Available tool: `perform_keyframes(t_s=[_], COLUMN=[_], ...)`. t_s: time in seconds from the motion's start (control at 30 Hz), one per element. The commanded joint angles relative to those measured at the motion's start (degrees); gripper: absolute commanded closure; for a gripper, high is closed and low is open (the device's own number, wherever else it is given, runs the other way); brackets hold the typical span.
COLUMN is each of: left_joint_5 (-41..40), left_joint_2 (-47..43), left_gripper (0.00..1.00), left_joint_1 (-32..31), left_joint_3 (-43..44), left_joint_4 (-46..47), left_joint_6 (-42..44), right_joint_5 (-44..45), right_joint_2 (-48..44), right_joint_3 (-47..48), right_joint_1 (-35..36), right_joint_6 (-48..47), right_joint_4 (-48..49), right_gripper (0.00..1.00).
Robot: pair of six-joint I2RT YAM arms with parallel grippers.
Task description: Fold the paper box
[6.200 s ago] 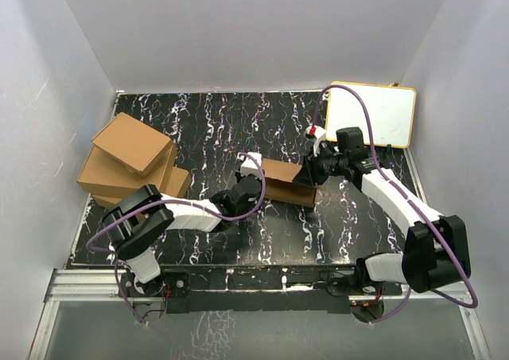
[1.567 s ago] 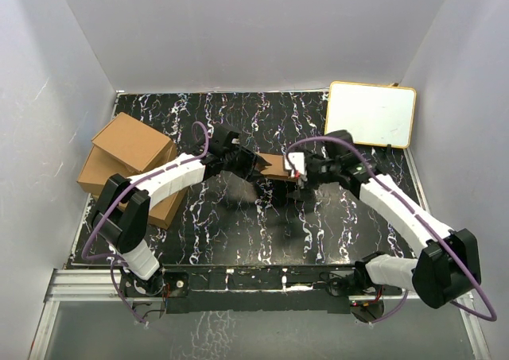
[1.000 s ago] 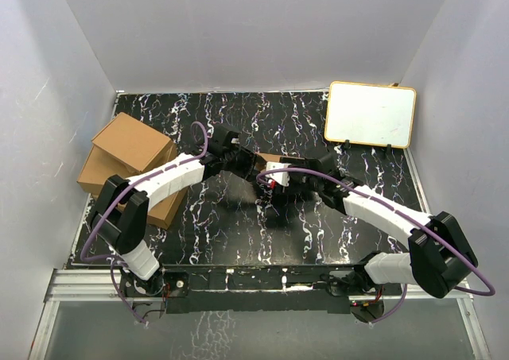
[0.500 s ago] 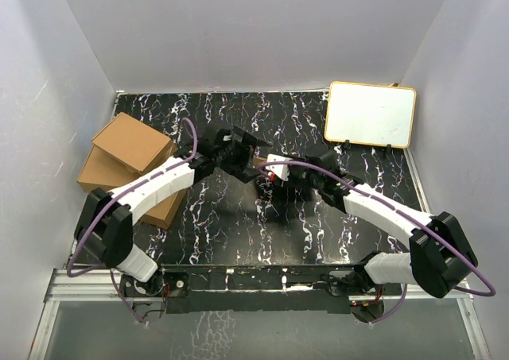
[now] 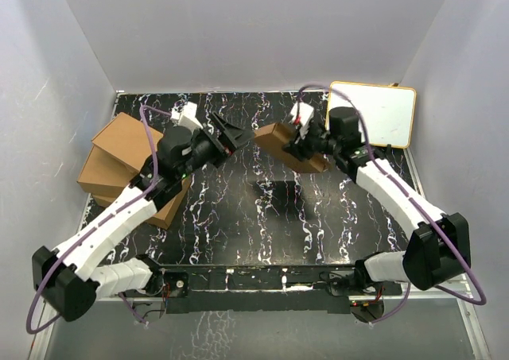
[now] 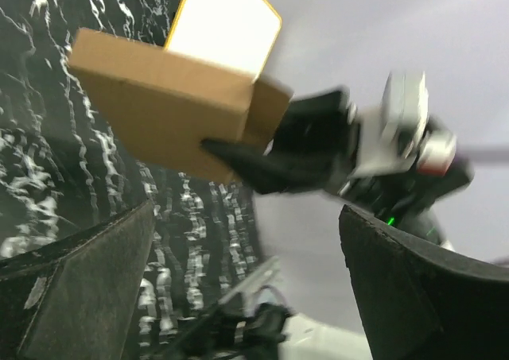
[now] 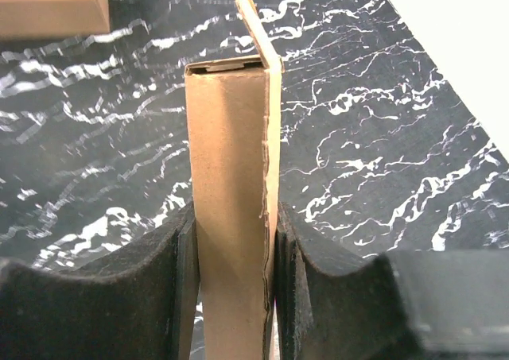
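Top external view: The paper box (image 5: 280,141) is clear of the bench (image 5: 238,225) and held in the air over its far-middle part. Its shadow falls on the marbled surface closer to the arm bases. The right gripper (image 5: 302,144) has its jaws clamped across the box towards the box's right end. The long axis of the box runs from far-left to near-right, so the free end points at the left arm. The left gripper (image 5: 235,133) hangs just beside that free end without touching it, jaws spread wide and empty. The piled cardboard boxes (image 5: 131,149) sit at the left edge. The white board with a yellow rim (image 5: 374,114) lies in the far right corner.

Left wrist view: The frame is blurred. The box (image 6: 159,110) lies ahead of the left fingers (image 6: 87,280) and is not between them. The dark right-hand jaws grip its far end.

Right wrist view: The box (image 7: 231,201) stands on edge between the pads (image 7: 151,288), which press on both broad faces. Its long axis runs straight away from the camera. At the far end a loose flap (image 7: 256,26) stands out on the right side, so the closure appears unfinished.

Judgement: The left arm is the free arm and is nearer the loose end. The coming move depends on bringing its wide jaws onto that end, working along the long axis while the right jaws steady the box.
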Motion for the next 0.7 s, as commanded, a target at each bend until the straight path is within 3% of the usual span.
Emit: perform_keyframes(t_s=[0.0,0.13,0.2,0.37,0.47,0.67], left_joint_5=[4.32,9.98,14.48,19.14,20.13,18.38], left_joint_2=[-7.35,-9.57,-7.63,2.50,10.11,21.16], left_gripper=[0.03,0.03,0.03,0.03,0.03,0.03], left_joint_1=[-0.01,1.15,2.06,2.20,2.05,1.30], left_joint_3=[-10.41,-20.65,-25.32,-38.22,-39.58,-37.89], left_joint_4=[17.32,29.73,37.11,69.55,82.21,92.18], left_joint_6=[23.90,29.80,26.61,12.91,7.70,2.34], right_joint_5=[-16.06,-25.87,-29.81,-35.22,-35.23,-36.06], right_joint_2=[1.18,3.49,3.89,4.05,4.38,7.38], right_joint_3=[6.46,7.77,6.01,-2.89,-7.69,-10.96], right_joint_1=[-7.68,-13.41,-15.90,-20.41,-21.31,-21.85], right_joint_6=[20.25,35.76,44.37,64.35,71.55,81.90], right_joint_4=[0.54,3.87,8.58,25.09,31.07,38.04], right_gripper=[0.70,0.70,0.70,0.70,0.69,0.69])
